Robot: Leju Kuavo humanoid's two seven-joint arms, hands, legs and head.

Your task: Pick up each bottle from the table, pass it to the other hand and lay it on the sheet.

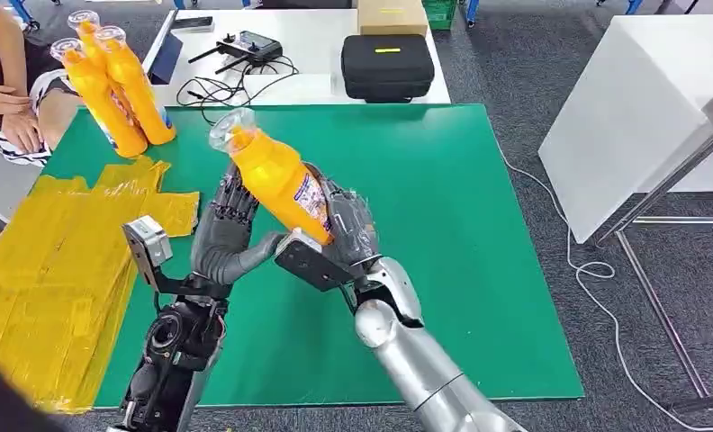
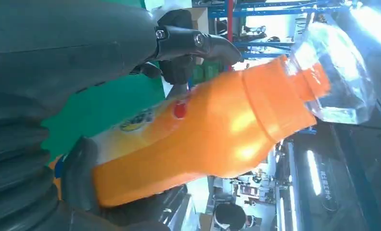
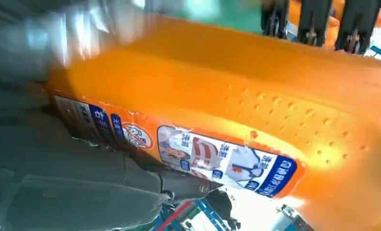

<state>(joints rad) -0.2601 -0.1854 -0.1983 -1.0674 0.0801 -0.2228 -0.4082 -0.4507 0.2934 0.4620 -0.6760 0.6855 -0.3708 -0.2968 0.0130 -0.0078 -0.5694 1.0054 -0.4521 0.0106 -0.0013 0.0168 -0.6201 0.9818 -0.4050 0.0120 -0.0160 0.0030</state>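
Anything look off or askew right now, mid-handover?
Nothing spilled or damaged. The bottle is tilted above the green mat, between the left hand and right hand, its clear cap on. The yellow sheet lies crumpled over the mat's edge.

Both hands, left hand (image 1: 230, 229) and right hand (image 1: 348, 229), clasp together mid-air

A bottle (image 1: 279, 180) sits tilted between the left hand (image 1: 231, 229) and right hand (image 1: 339, 236), above the surface (image 1: 443, 225). Three bottles (image 1: 114, 85) stand far left; the sheet (image 1: 56, 270) lies left.
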